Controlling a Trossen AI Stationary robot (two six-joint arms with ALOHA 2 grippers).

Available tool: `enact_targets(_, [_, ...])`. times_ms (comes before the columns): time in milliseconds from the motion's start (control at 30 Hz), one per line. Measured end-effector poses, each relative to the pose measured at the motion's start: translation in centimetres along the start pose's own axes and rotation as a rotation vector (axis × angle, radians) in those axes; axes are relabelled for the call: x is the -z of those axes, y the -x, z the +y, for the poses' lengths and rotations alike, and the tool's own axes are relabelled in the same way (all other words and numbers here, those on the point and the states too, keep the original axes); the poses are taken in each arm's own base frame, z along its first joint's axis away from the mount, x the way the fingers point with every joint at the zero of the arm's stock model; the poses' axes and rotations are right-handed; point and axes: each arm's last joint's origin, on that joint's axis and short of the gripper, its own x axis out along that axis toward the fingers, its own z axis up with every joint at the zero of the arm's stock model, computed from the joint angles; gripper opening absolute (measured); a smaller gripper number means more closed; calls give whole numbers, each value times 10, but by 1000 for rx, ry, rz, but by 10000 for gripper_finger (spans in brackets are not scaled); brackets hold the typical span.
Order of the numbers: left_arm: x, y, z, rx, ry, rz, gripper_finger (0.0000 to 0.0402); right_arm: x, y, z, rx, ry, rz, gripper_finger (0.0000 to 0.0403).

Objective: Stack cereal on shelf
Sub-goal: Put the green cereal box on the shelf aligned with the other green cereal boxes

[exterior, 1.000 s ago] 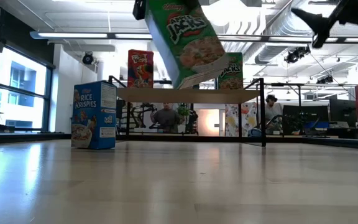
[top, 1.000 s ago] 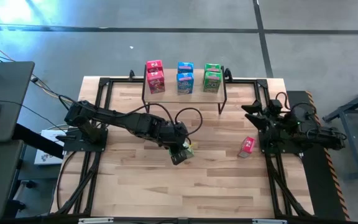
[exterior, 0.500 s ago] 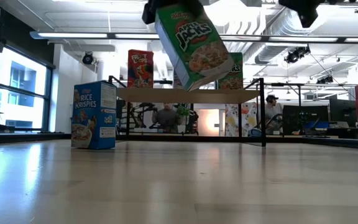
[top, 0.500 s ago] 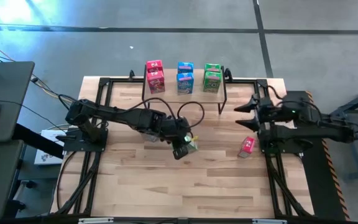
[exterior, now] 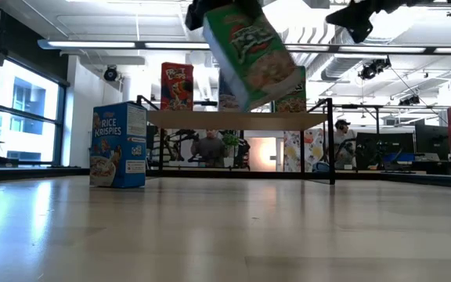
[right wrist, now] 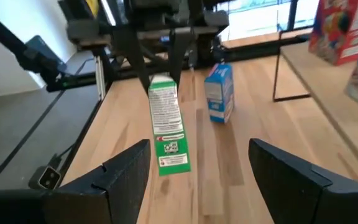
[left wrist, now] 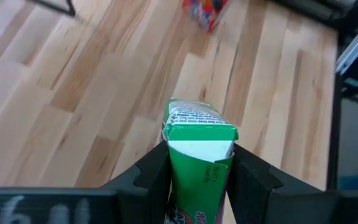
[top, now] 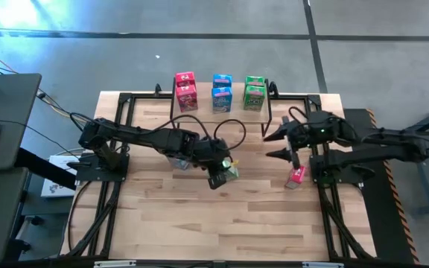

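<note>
A: Left gripper (left wrist: 199, 171)?
B: Pinching green cereal box (left wrist: 197, 152), held in air, tilted, in front of shelf (exterior: 237, 119).
A: Right gripper (top: 275, 144)?
B: Fingers spread, holding nothing, near shelf's right leg, above pink box (top: 296, 174).

Colours on the table as we see them

We note a green box (exterior: 250, 51) printed with pale cereal rings, white on its top flap (left wrist: 201, 149), between black fingers (left wrist: 151, 177). We count red-pink (top: 186, 91), blue (top: 222, 92) and green (top: 254, 91) boxes on the light-wood shelf (exterior: 237, 119) with black legs. A blue box (exterior: 119, 145) carries white lettering; a red-pink box (top: 296, 174) lies right on the pale slatted tabletop (top: 199, 216).
</note>
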Motion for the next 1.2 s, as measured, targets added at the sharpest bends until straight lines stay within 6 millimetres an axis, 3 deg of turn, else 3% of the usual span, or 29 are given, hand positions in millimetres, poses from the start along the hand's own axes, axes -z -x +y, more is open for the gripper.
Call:
enact_targets(567, [-16, 2, -7, 51, -50, -175, 122, 2, -49, 12, -92, 39, 22, 264])
enact_targets(1200, [-26, 4, -8, 55, -86, -284, 122, -1, -65, 13, -121, -7, -17, 264])
